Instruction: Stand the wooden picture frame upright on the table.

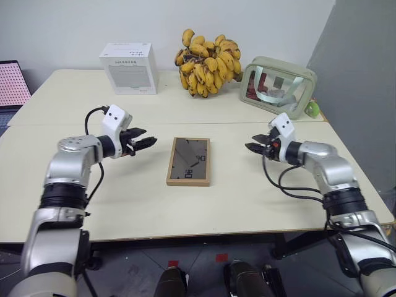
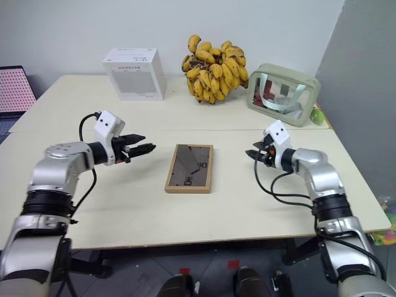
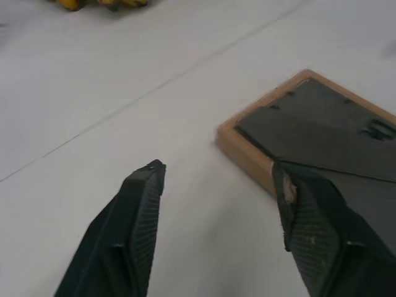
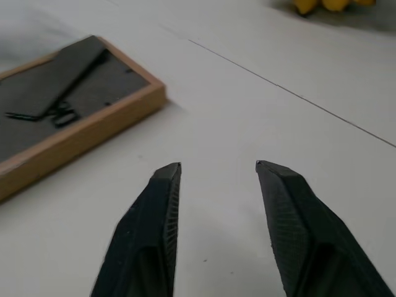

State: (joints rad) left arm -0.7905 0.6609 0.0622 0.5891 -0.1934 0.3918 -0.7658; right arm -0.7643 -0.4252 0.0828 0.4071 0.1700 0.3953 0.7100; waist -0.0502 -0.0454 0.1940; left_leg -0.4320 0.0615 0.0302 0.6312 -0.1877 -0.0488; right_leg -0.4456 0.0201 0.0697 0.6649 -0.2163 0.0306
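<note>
the left gripper (image 1: pixel 143 142) is being held well above the table (image 1: pixel 124 204), with its two fingers parted and nothing between them. it is being pointed toward the frame (image 1: pixel 189 161), which is lying near it on its right side. in the left wrist view one fingertip (image 3: pixel 150 173) is being seen over bare table, while the other is being seen in front of the frame's near corner; whether it is touching the wood cannot be told.

the right gripper (image 1: pixel 255 145) is also being held with fingers parted and empty, and it is being pointed toward the frame from the other side. a wider strip of bare table is being left between it and the frame, so the left gripper is being judged the nearer one.

the frame is lying flat in the middle of the table, back panel up, stand folded down. its long axis is running away from the robot, so both long edges are being faced by the grippers.
</note>
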